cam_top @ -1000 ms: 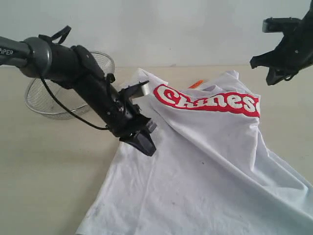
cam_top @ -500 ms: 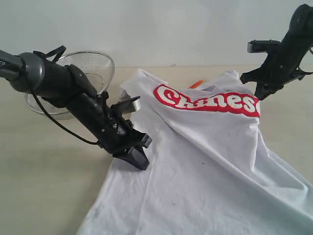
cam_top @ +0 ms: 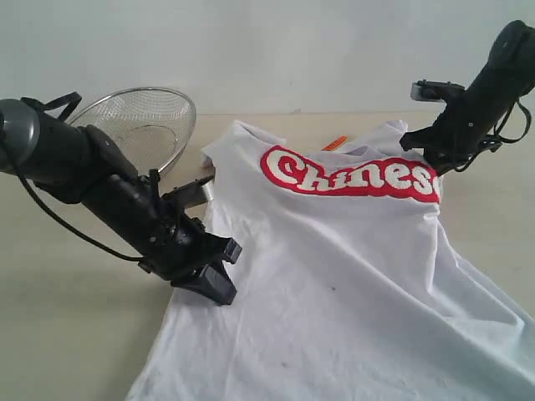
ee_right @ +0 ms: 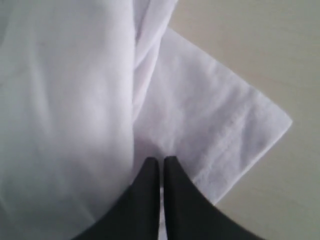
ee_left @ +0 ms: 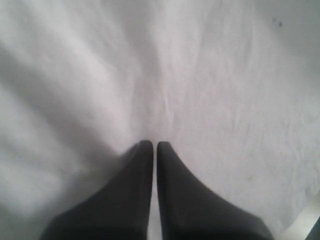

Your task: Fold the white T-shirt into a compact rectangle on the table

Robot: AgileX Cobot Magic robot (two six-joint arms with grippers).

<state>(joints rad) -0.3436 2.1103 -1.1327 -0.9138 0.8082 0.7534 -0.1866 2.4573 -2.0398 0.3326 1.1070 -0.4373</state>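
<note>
The white T-shirt [cam_top: 351,276] lies spread and creased on the table [cam_top: 67,334], with red-and-white lettering [cam_top: 351,174] across the chest and an orange neck tag [cam_top: 336,142] at the far edge. My left gripper [cam_top: 216,288] is shut, its tips low at the shirt's left edge. In the left wrist view that gripper [ee_left: 150,145] points at plain white cloth [ee_left: 210,75], with nothing seen between the fingers. My right gripper [cam_top: 436,159] is shut at the shirt's far right shoulder. In the right wrist view that gripper [ee_right: 161,160] sits over the sleeve [ee_right: 220,125].
A round wire-mesh basket [cam_top: 142,125] stands at the back left, just behind my left arm. Bare tabletop [ee_right: 260,45] shows beyond the sleeve hem and to the left of the shirt. A pale wall runs along the table's far edge.
My left arm has swung down and to the left, to the shirt's left edge. My right arm has come down from above to the right shoulder. The lettering has shifted slightly left.
</note>
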